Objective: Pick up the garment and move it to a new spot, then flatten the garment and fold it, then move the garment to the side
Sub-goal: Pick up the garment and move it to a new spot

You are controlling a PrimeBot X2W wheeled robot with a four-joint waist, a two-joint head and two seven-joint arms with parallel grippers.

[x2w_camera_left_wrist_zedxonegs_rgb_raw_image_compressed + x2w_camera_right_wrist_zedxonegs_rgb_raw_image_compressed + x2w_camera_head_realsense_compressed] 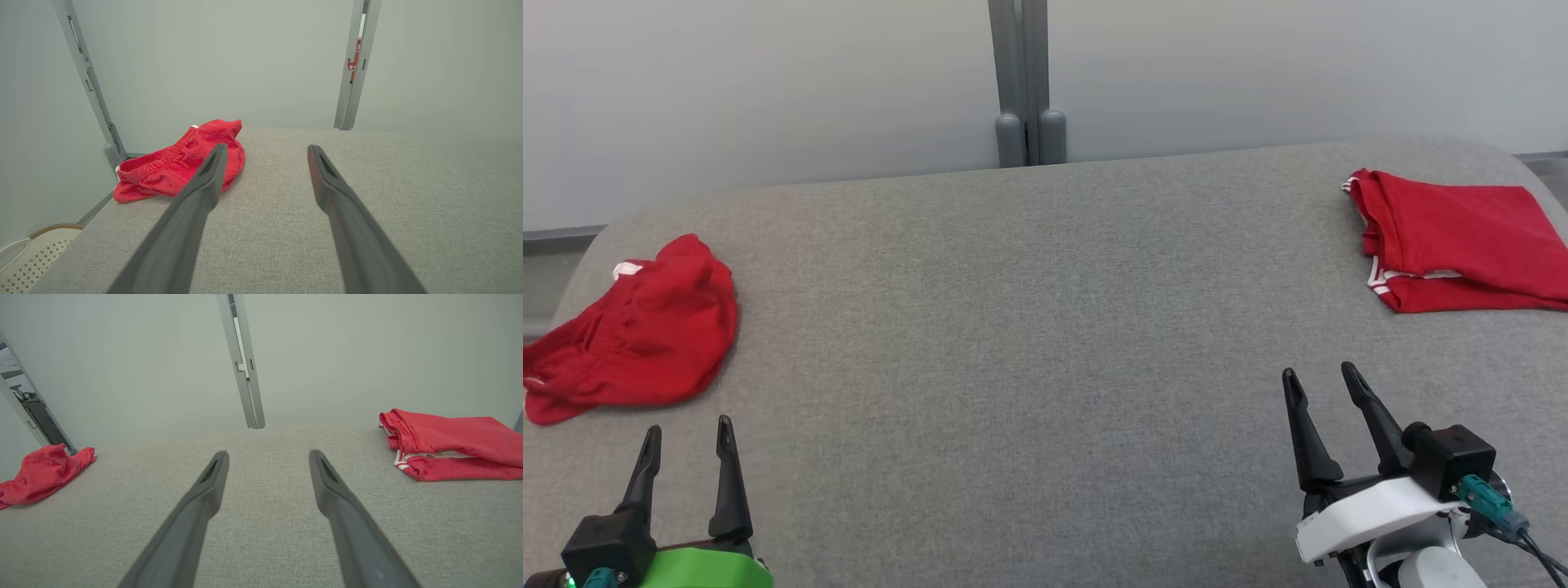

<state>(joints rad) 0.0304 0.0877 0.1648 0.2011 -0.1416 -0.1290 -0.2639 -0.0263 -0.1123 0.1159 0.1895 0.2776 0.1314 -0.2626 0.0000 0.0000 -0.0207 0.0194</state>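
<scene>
Right now I see both tools at the near edge of the grey counter (pixel 1013 327), neither holding anything: the left tool (pixel 688 426) has its fingers spread wide, and so does the right tool (pixel 1318 371). The crumpled red garment (pixel 637 335) lies at the counter's left end, just beyond the left tool. A folded red garment (pixel 1462 237) sits at the far right corner, apart from the right tool.

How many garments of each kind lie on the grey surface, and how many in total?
Crumpled garment: 1
Folded garment: 1
Total: 2
</scene>
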